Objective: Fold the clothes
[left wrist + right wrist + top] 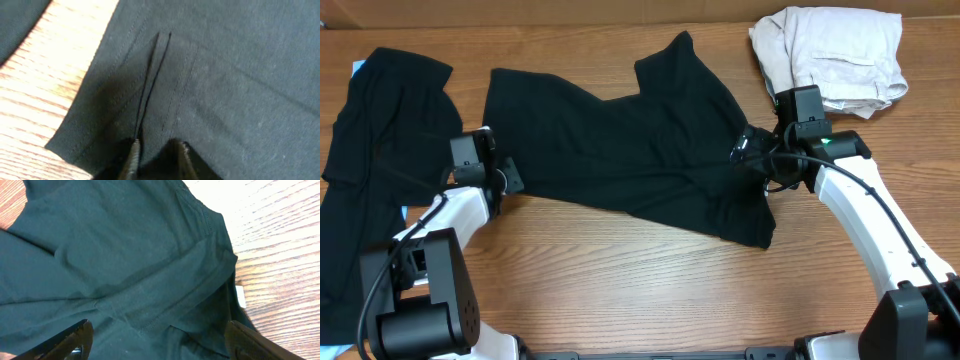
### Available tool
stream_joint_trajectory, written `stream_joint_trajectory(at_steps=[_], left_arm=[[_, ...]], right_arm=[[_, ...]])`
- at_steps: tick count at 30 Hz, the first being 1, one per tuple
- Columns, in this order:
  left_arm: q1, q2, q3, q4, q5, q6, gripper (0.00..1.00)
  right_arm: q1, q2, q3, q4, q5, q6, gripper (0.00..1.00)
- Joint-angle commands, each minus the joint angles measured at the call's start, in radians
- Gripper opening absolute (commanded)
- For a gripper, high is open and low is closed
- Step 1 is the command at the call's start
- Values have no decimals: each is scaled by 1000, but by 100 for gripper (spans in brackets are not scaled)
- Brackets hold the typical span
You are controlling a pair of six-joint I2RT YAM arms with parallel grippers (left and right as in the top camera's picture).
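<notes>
The black T-shirt [630,150] lies spread and creased across the middle of the table. My left gripper [505,178] is at its left edge. In the left wrist view its fingers [159,146] are nearly together, pinching a raised fold of the stitched hem [150,85]. My right gripper [748,150] is at the shirt's right edge. In the right wrist view its fingers [157,330] are wide open over the fabric [125,255], holding nothing. A small white label [241,296] shows by the right finger.
A second black garment [380,150] lies along the table's left side, close to the left arm. A crumpled beige cloth [830,55] sits at the back right, just behind the right gripper. Bare wood [650,290] runs along the front.
</notes>
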Motion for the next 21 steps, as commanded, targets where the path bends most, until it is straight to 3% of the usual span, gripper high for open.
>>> stream_joint_trajectory(at_steps=[1,4,13,21], left_arm=[[5,8,68,-27,-12,15,15],[5,8,87,-46,-12,15,4],[5,8,105,-55,-12,-4,4],[4,8,240,-56,-5,-23,4]], right_arm=[[-1,-12,16,5,8,-7,88],[-1,-12,16,5,8,-7,88],[-1,-12,16,5,8,-7,88],[-1,-12,16,5,8,-7,88]])
